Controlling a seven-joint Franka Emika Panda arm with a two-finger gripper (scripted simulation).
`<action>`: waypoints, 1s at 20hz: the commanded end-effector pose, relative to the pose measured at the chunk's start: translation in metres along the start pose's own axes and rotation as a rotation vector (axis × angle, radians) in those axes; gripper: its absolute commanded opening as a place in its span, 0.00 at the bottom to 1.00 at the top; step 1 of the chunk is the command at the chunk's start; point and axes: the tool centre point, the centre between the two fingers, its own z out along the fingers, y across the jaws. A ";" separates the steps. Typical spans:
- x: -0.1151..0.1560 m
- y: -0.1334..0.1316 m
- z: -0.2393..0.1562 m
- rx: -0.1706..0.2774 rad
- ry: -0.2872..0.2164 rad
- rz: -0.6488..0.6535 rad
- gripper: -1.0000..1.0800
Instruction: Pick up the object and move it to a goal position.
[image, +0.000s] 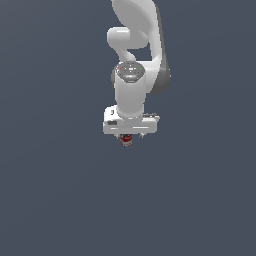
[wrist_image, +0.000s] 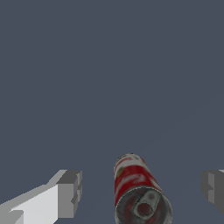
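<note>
The task is judged to be at its early stage: the small upright cylindrical can with a red-and-white label and dark top (image: 126, 139) has been approached but is not yet gripped, and lifting and carrying to the goal position are left to be done. No goal marker can be made out in either view. In the exterior view the can is seen standing on the plain grey-blue worktop (image: 55, 200), directly beneath the white robot hand (image: 129, 136), with only its lower part showing below the hand's body. In the wrist view the can (wrist_image: 139, 192) is seen between the two grey finger pads (wrist_image: 70, 192), one to each side, with a clear gap of bare worktop on both sides. The hand (wrist_image: 142, 189) is therefore held wide open, and nothing is held or touched by it. The can is placed about midway between the two fingers, well within the span. It is judged that lowering the hand around the can is the step required next.
</note>
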 end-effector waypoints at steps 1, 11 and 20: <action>0.000 0.000 0.000 0.000 0.000 0.000 0.96; 0.002 0.004 -0.007 -0.013 0.002 -0.008 0.96; -0.004 0.005 -0.003 -0.012 0.004 0.046 0.96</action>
